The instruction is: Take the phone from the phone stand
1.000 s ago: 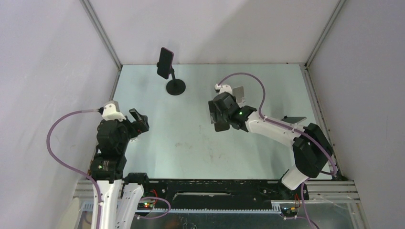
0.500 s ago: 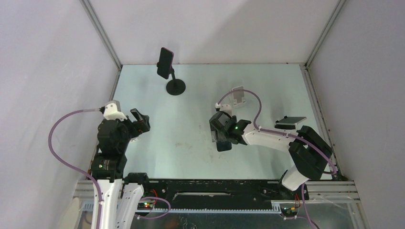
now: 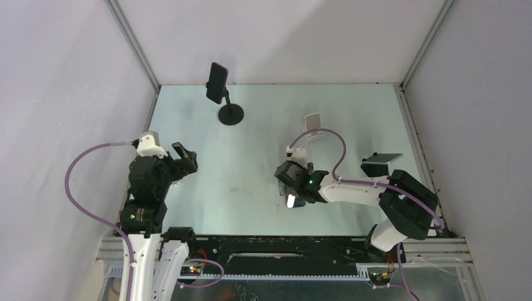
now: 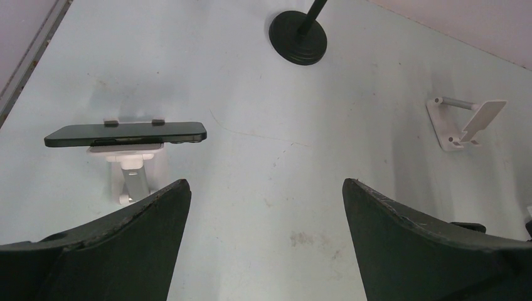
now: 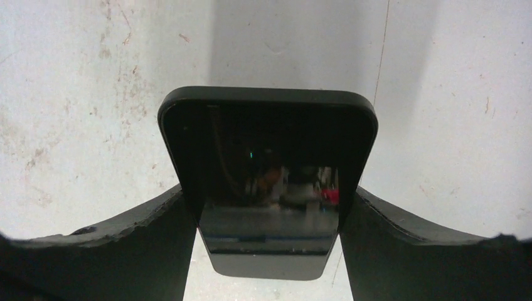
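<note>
Phone, a black slab with a glossy dark screen (image 5: 268, 157), is clamped between the fingers of the right gripper (image 5: 268, 197). It is off the empty white folding phone stand (image 3: 312, 120), on the side nearer the arm bases. Whether it touches the pale table (image 3: 251, 157) cannot be told. Well to the left of that stand, the left gripper (image 4: 266, 207) hangs with its fingers spread wide, holding nothing. Right of the stand, a second dark phone (image 3: 381, 160) rests tilted on a black holder (image 4: 128, 166). Far to the stand's left stands a black pole stand with a round base (image 3: 230, 114).
</note>
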Robot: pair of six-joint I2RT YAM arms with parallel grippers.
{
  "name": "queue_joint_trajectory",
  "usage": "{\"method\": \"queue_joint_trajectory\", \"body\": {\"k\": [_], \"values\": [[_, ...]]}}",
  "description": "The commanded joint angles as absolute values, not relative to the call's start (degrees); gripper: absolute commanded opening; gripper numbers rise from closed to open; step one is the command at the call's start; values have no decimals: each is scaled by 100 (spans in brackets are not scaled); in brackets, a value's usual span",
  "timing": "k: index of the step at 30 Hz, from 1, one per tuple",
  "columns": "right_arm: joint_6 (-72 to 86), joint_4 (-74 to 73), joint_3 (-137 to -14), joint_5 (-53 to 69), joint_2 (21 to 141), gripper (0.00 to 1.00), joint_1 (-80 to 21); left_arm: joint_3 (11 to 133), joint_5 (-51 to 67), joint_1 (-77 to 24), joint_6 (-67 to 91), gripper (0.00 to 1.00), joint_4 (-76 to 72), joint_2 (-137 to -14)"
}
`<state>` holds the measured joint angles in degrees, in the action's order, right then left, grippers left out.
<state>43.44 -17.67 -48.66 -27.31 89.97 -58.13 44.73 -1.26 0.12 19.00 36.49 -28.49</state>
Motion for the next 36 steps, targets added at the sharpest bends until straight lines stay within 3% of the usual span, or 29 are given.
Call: {"method": "queue_joint_trajectory", "body": {"k": [1,10,36], "values": [[4540,-1201,-4634,-2974,8997,78,-5837,4473,-62,-18,1819,98,3460,-2885],[4690,-1121,-4570,-2923,9641,92,-5937,4474,-88,-18,1819,98,3468,-2849],[4158,-1351,-4587,-2598,8696,91,-5552,4482,-129,-18,1837,98,3473,-2883]]}}
